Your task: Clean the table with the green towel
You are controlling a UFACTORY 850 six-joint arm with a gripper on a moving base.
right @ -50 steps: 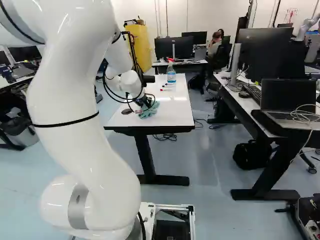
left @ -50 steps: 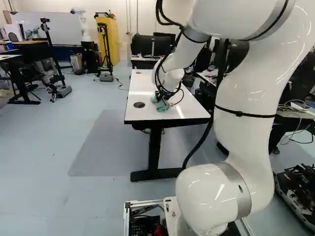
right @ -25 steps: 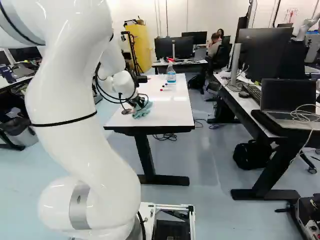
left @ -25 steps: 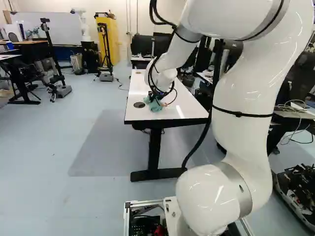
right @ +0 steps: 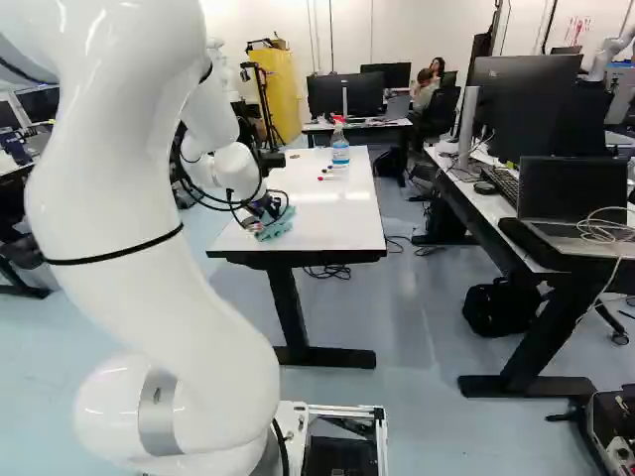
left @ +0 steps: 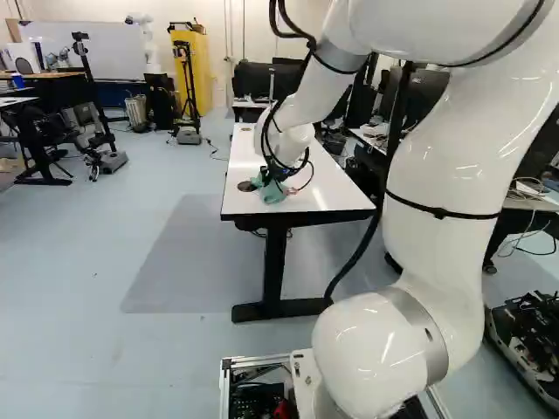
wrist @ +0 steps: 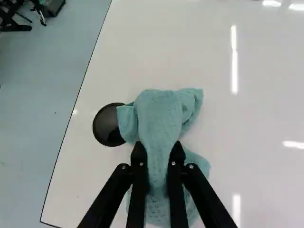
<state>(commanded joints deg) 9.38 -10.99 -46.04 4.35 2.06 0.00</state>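
One green towel sits clamped in your pincer on the near end of the counter, against the black disc; you're probably mid-wipe, the far end around the spray bottle likely left.

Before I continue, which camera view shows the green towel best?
The wrist view: there the towel is large and close, with its folds and the part held in the gripper plain to see. Both base views show it only as a small bunch on the table, partly covered by the gripper.
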